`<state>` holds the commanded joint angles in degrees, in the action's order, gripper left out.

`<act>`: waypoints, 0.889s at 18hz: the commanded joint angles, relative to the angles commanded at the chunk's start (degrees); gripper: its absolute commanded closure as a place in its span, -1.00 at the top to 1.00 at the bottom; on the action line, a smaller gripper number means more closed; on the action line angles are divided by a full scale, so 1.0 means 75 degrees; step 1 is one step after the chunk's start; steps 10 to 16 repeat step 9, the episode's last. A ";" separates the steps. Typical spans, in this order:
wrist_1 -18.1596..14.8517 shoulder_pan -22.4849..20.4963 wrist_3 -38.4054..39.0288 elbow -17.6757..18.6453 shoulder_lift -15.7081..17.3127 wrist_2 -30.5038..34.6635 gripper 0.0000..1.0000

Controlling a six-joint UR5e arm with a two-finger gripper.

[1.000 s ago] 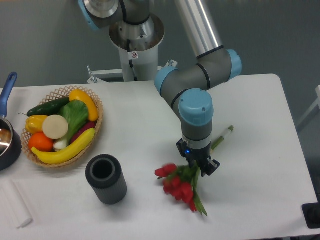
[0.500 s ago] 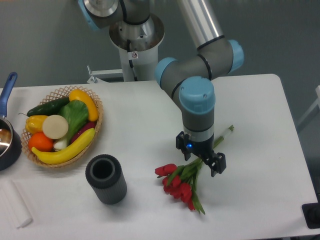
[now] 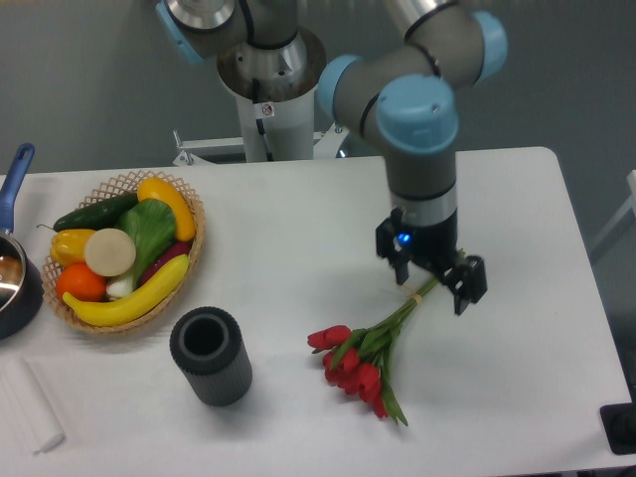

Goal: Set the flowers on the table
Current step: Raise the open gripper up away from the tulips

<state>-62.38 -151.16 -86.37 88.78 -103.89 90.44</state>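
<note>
The flowers, a bunch of red tulips with green leaves and pale green stems, lie flat on the white table at the front middle, stems pointing up and to the right. My gripper hangs above the stem end, lifted clear of the bunch. Its two fingers are spread apart and hold nothing.
A wicker basket of fruit and vegetables sits at the left. A dark grey cylindrical vase stands in front of it, left of the flowers. A blue-handled pot is at the left edge. A white block lies at the front left corner.
The gripper opened, let go of the flowers and rose up and to the right. The flowers stayed lying on the table.
</note>
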 joint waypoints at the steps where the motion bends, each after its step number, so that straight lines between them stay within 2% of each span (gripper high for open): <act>1: -0.0305 -0.0105 -0.0282 -0.0117 0.0035 -0.0011 1.00; 4: -0.0997 -0.0398 -0.0670 -0.0446 0.0141 -0.0081 1.00; 6: -0.1233 -0.0633 -0.0869 -0.0552 0.0164 -0.0502 1.00; 16: -0.1257 -0.0774 -0.0976 -0.0517 0.0246 -0.0633 1.00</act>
